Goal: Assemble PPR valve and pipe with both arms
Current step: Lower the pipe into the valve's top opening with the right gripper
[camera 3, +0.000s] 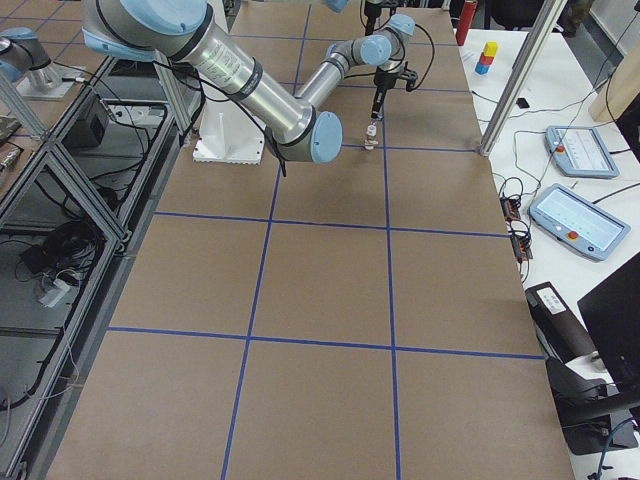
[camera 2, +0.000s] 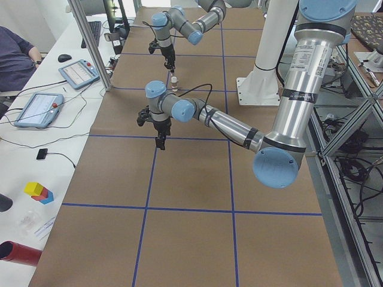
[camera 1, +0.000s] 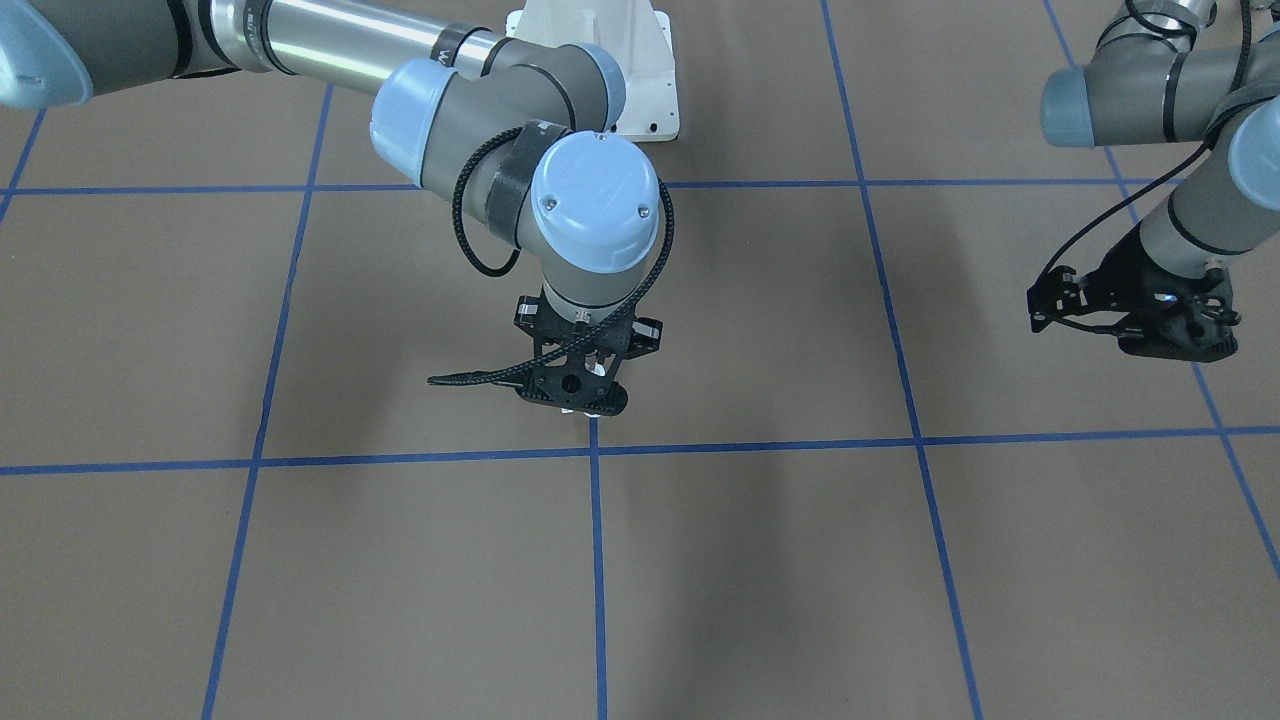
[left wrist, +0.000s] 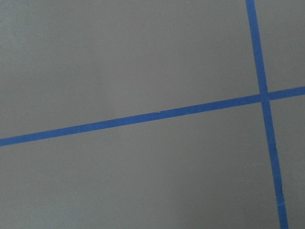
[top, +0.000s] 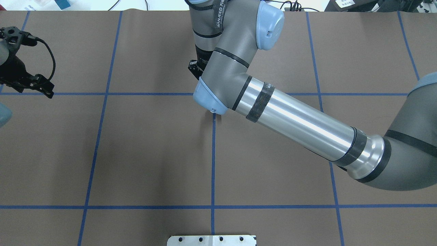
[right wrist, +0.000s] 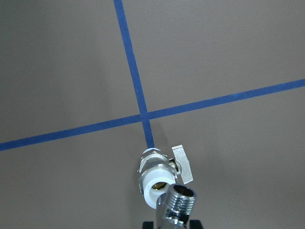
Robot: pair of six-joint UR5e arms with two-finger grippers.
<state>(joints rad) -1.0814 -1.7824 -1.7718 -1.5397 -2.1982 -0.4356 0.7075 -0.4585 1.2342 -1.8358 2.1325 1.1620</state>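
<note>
While the right gripper (camera 1: 583, 398) points straight down, its fingers are clenched on the pipe (right wrist: 178, 204), threaded end outward, right by the collar of the PPR valve (right wrist: 153, 182). Valve stands upright on the table (right wrist: 57, 71), white collar up, handle out to one side, sitting on a blue tape line (right wrist: 129, 57) just beside a tape crossing. Pipe-to-collar contact: can't tell, they overlap in the wrist view. Left gripper (camera 1: 1170, 338) hovers well apart, toward the table's left end; fingers released. Left wrist view shows only table and tape.
</note>
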